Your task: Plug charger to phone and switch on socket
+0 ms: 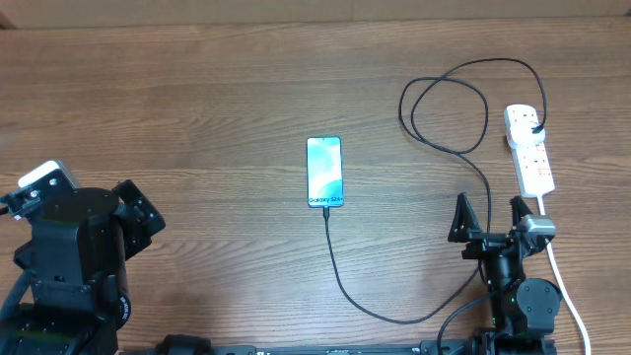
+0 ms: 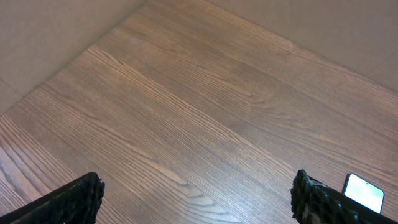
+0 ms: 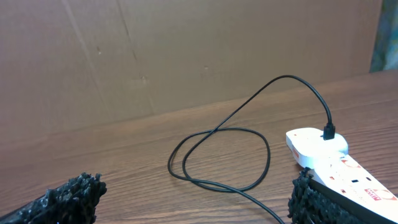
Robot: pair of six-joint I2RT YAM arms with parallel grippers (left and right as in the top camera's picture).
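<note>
Both arms sit nearest, fingers spread wide and empty: left gripper [image 2: 198,186] off to the left, right gripper [image 1: 489,219] just short of the socket [image 1: 529,150]. The phone [image 1: 324,172] lies mid-table. The charger [image 1: 340,271] looks plugged into its near end, though that's hard to confirm. Its other end sits in the socket's far outlet.
</note>
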